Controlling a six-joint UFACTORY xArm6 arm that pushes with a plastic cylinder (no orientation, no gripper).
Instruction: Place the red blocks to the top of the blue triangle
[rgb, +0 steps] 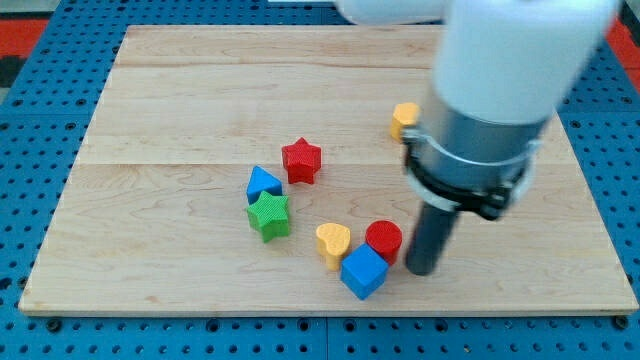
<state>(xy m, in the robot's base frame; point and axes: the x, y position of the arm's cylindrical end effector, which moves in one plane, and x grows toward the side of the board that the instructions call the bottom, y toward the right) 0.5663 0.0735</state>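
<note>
Where the table's (180, 290) wooden top comes nearest the view's bottom, a blue cube (363, 271) sits, touching the red cylinder (384, 240) just above it and lying close beside a yellow heart-shaped block (333, 243) to its upper left. My tip (421, 271) is low over the wood just to the right of the red cylinder and the blue cube, very near both; whether it touches the cylinder cannot be told. There are no fingers on this arm, only the dark rod, so nothing is spread, pressed together or pinching.

Further toward the view's left, a green star-shaped block (270, 215) stands against the blue triangle (264, 183), which lies directly above it. The red star (301, 160) is just beside the triangle, to its upper right, a small gap between them. The red cylinder is well apart from the triangle, off to its lower right, with the yellow heart between.

Higher still, a second yellow block (404, 119) shows at the edge of the arm's grey collar (470, 165), partly hidden, so its shape cannot be made out. The arm's large white body (525, 45) fills the view's upper right.

The table is pale planked wood, and around it runs a blue perforated board (30, 200); something red (40, 20) shows at the upper left corner.
</note>
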